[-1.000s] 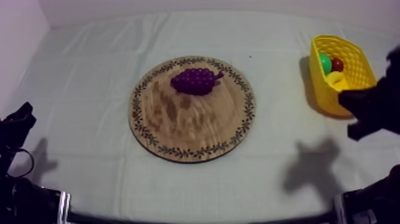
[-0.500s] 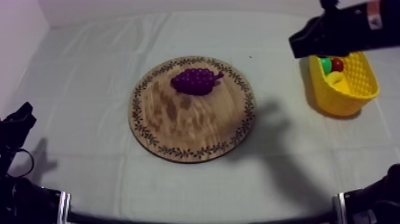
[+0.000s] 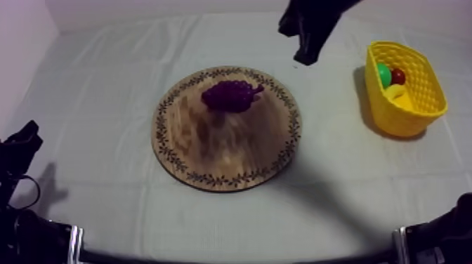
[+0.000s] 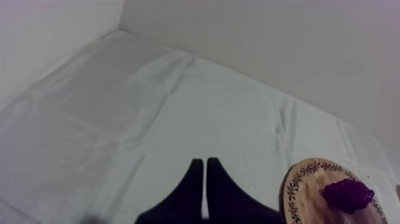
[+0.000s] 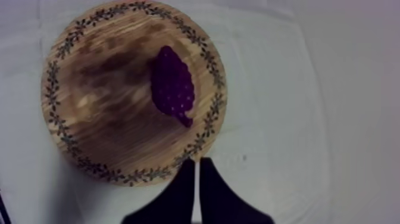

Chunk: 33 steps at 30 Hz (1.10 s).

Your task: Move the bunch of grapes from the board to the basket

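A purple bunch of grapes [image 3: 230,95] lies on the far half of the round wooden board [image 3: 211,151] at the table's middle. The yellow basket [image 3: 428,70] stands at the right. My right gripper [image 3: 306,55] hangs high between board and basket, beyond the board's far right rim, fingers together as a narrow wedge. From the right wrist view, that gripper [image 5: 196,164] points at the board's rim [image 5: 65,119], and the grapes [image 5: 172,88] lie a short way ahead. My left gripper [image 4: 205,170] is shut on nothing, far from the board [image 4: 303,182] and grapes [image 4: 347,195].
Inside the basket lie a green fruit [image 3: 383,74], a small red fruit [image 3: 398,76] and something yellow. My left arm [image 3: 20,147] rests at the table's near left. The cloth around the board is bare.
My right arm has swung from low beside the basket up and leftward, past the basket, to the far right of the board. The grapes and the left arm have not moved.
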Available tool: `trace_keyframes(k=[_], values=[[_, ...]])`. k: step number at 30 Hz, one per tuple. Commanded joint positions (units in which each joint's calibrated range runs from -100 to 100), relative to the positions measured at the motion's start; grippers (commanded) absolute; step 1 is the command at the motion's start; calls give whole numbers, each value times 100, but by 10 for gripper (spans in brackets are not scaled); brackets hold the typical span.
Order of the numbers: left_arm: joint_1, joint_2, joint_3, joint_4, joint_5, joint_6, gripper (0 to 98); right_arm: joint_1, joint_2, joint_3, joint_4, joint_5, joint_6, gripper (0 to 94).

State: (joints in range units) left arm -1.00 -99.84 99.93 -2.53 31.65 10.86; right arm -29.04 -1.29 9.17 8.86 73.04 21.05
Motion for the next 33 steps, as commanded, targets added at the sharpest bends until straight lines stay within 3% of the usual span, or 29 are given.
trace_keyframes(k=[1, 10, 17, 28, 33], values=[[2, 2, -4, 1, 4, 1, 0, -9, 546, -949, -93, 512, 727, 9], [2, 2, -4, 1, 4, 1, 0, 2, 1880, -2748, -281, 1883, 1420, 24], [2, 2, -4, 1, 4, 1, 0, 30, 2377, -3347, -131, 2268, 1560, 54], [2, 2, -4, 1, 4, 1, 0, -4, 2549, -3509, 42, 2374, 1191, 513], [2, 2, -4, 1, 4, 1, 0, -12, 2563, -3472, 82, 2382, 1089, 640]])
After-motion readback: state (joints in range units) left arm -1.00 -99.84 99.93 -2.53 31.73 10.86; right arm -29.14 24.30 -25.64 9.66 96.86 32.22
